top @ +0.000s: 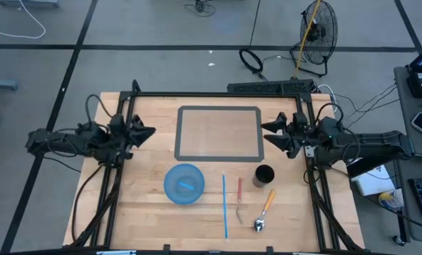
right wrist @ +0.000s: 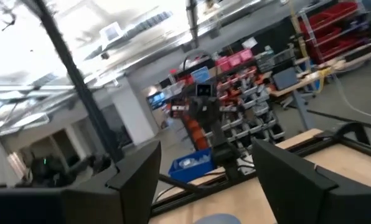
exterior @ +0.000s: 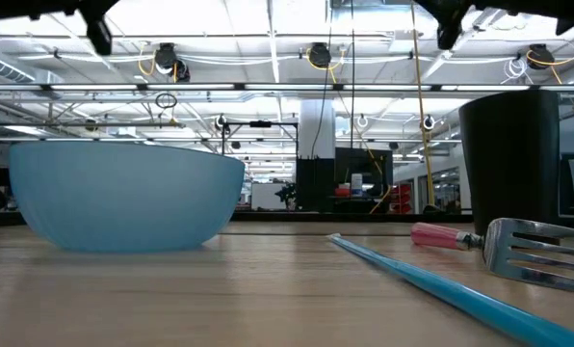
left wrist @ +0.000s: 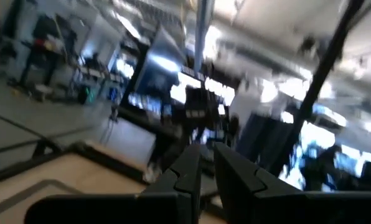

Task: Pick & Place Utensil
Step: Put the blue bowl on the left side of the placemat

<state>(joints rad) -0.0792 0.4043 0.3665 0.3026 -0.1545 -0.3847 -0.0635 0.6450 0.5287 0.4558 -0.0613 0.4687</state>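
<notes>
Three utensils lie flat on the wooden table near its front edge: a blue stick (top: 224, 205), a pink-handled fork (top: 239, 200) and an orange-handled spoon (top: 263, 211). In the low view the stick (exterior: 441, 284) and fork (exterior: 537, 253) lie in the foreground. A blue bowl (top: 184, 183) and a black cup (top: 265, 175) stand beside them. My left gripper (top: 149, 132) hovers at the table's left side, shut and empty, its fingers (left wrist: 192, 165) nearly together. My right gripper (top: 270, 131) hovers at the right side, open, with nothing between its fingers (right wrist: 142, 168).
A grey-framed mat (top: 219, 132) lies in the middle of the table between the two grippers. Black frame rails (top: 112, 191) run along the table's left, right and far edges. Beyond the far edge are a floor fan (top: 317, 32) and cables.
</notes>
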